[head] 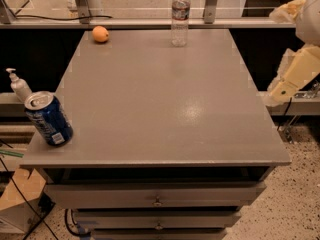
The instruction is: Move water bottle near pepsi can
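The arm runs out of frame at the right edge, so only cream-coloured segments show, and the gripper (289, 84) at their lower end hangs off the table's right side, beside the edge and above the level of the table top; how wide it stands is not readable from here. The bottle (180, 15) stands upright at the far edge of the table (160, 109), a little right of centre, its cap almost at the top of the frame and its clear body hard to separate from the pale floor behind. It is well apart from the gripper, up and to the left of it. The can (49, 119) sits upright at the near left corner, close to both edges, far across the top from the bottle. A pump bottle (19, 85) stands just behind the can, off the table's left side, partly hidden by it. An orange (100, 34) lies near the far left corner. Between these, the grey top is bare. Drawers (157, 196) sit below the front edge.
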{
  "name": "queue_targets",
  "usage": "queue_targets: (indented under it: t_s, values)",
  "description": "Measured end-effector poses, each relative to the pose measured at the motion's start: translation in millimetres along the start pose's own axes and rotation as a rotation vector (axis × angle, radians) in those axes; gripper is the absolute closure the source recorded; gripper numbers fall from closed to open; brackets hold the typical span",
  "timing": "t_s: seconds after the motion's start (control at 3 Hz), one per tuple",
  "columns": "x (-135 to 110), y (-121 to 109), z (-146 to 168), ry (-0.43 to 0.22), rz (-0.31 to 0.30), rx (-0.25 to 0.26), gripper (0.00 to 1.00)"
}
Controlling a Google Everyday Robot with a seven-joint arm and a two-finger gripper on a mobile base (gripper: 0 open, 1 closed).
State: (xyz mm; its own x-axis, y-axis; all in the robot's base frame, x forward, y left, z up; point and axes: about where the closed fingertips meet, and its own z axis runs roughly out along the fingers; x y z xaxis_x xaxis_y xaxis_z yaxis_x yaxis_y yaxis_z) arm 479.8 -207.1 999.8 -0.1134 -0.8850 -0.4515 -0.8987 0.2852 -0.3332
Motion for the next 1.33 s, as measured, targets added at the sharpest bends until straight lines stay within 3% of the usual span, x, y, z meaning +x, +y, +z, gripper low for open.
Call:
queue_targets:
  t_s: [0.33,0.67,1.33]
  values:
    - [-3.8,-33.2,12.8,-0.058,0.026,0.044,0.00]
    - [-0.9,-66.1,37.5,-0.068,0.092,0.060,0.00]
    - [-5.5,-73.0,44.8,-0.092,0.109,0.084,0.00]
